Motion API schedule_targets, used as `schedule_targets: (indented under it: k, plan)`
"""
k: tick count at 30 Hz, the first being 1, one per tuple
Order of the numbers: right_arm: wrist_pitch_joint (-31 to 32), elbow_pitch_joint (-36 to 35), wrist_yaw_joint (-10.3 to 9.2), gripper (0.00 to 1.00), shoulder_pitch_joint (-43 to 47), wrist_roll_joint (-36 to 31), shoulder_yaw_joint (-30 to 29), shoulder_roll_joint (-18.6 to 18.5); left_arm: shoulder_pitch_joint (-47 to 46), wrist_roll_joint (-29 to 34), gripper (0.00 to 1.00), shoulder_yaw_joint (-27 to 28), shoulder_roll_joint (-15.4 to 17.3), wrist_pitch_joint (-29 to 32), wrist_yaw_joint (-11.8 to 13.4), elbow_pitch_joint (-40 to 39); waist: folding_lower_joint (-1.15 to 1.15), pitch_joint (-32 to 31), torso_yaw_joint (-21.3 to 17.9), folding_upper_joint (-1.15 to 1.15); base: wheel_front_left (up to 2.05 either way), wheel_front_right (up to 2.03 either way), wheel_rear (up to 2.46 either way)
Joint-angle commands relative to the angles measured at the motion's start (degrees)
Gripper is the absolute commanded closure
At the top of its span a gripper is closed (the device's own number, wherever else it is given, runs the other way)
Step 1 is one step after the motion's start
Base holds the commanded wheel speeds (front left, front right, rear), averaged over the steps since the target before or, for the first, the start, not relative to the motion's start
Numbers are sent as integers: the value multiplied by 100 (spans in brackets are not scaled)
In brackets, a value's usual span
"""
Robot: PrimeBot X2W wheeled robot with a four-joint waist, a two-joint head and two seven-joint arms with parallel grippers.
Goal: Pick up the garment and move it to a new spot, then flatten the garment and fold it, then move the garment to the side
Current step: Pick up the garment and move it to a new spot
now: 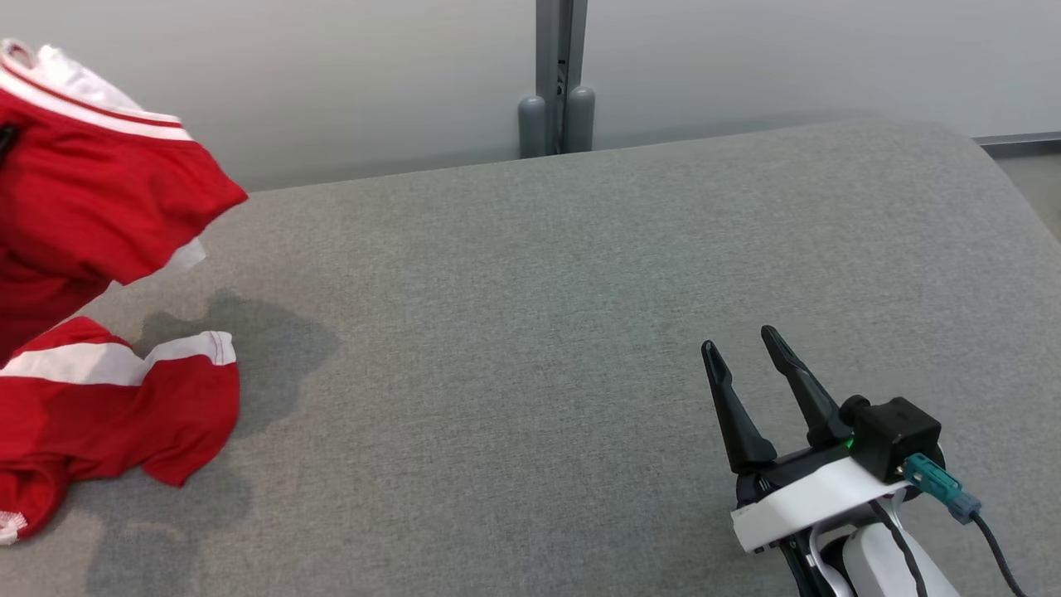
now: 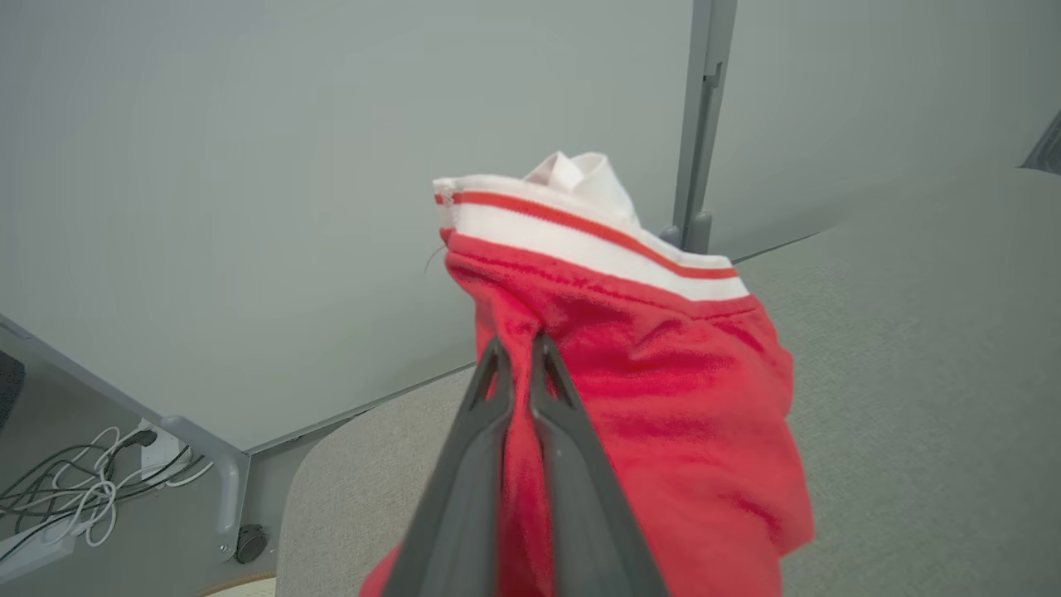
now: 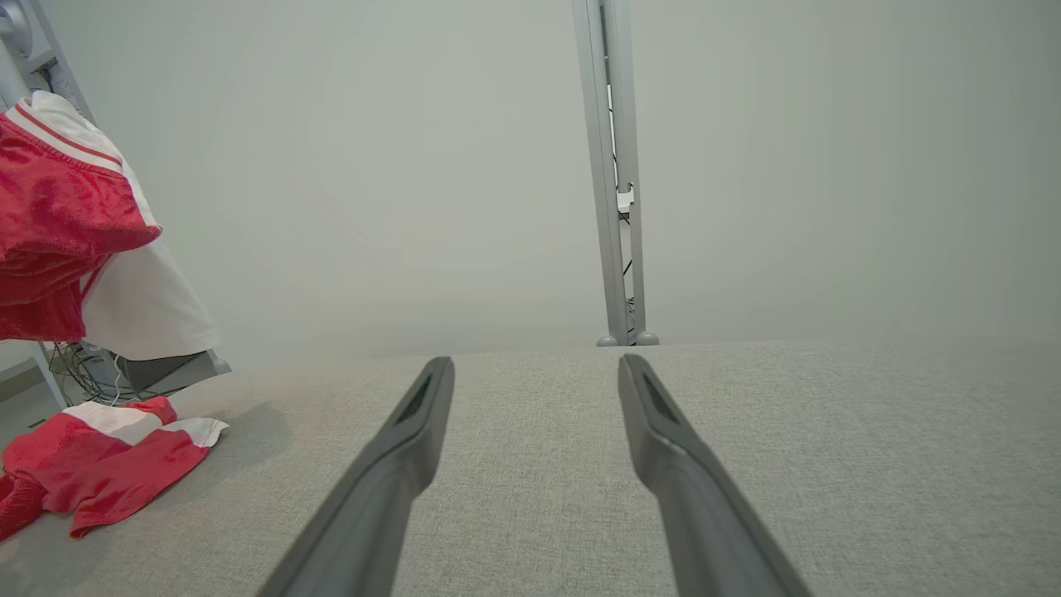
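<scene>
The garment (image 1: pixel 91 207) is red with white bands. Its upper part hangs in the air at the far left of the head view, and its lower part rests on the grey cushion (image 1: pixel 580 332). In the left wrist view my left gripper (image 2: pixel 520 347) is shut on a pinch of the garment's red cloth (image 2: pixel 663 390), just below the white striped hem. The right wrist view has the garment (image 3: pixel 66 224) at the left edge, part lifted, part lying. My right gripper (image 1: pixel 742 344) is open and empty, low over the cushion at the lower right, with its fingers (image 3: pixel 414 414) well apart.
A pale wall with a grey upright post (image 1: pixel 559 75) stands behind the cushion. The cushion's rounded corner lies at the far right. In the left wrist view, cables and a power strip (image 2: pixel 75 489) lie on the floor beyond the cushion's left end.
</scene>
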Motion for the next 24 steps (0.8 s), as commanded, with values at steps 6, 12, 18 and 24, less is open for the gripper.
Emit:
schedule_targets:
  k: [6, 12, 18, 24]
  plan:
    - [-31, 13, 11, 0, 85, 47, -54, -35, 4, 120, 100, -155, -218, 80, 158, -868, 0, -194, -370, 0, 0, 0, 0]
    - [-31, -47, 11, 0, 101, 6, -199, -33, 157, 304, 100, -348, -564, 65, 554, -1991, 0, -144, -870, 0, 0, 0, 0]
    - [-31, -150, 11, 0, 143, 105, -228, -30, 533, 491, 100, -595, -988, -219, 897, -2551, 0, 129, -1209, 0, 0, 0, 0]
    - [-31, -303, 11, 0, 100, 156, -227, -32, 925, 1084, 100, -919, -1290, -832, 1183, -2379, 0, 456, -1389, 0, 0, 0, 0]
